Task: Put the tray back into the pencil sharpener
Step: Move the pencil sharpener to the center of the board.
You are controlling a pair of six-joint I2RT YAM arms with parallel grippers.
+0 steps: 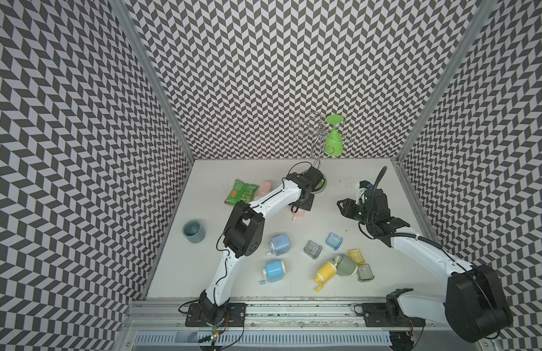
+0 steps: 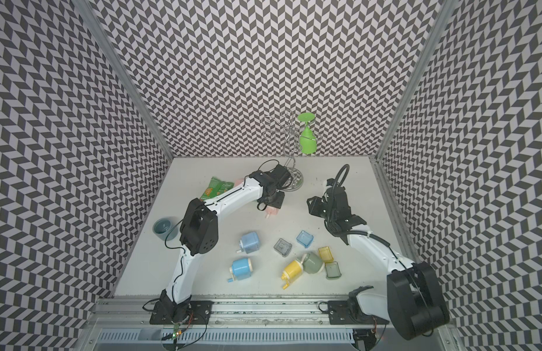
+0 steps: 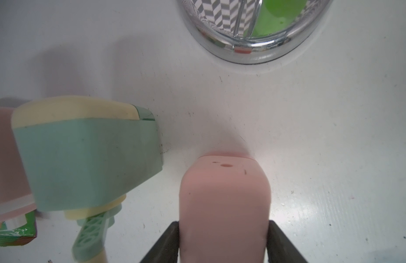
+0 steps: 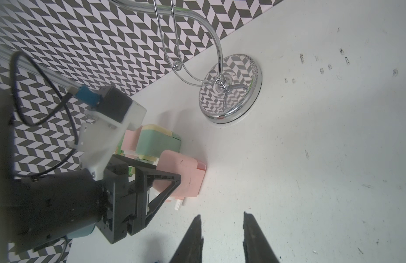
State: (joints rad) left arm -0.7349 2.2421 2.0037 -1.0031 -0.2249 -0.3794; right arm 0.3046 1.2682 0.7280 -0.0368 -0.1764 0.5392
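So, left claw [image 3: 223,224] is pinching the pink sharpener [image 3: 224,193] at the back of the tabletop [image 1: 184,273]

Right claw [image 4: 222,216] is spread w/ nothing in it, hovering nearby. Pink one prob has its tray in, judging by the darker end, and it sits beside a mint sharpener [image 3: 88,159]. Blue tray [image 1: 334,241] and grey tray [image 1: 313,249] lie loose nearer the front, by a blue sharpener [image 1: 280,244]. Imo next up: right claw grabs a tray and lines it up w/ the matching slot.
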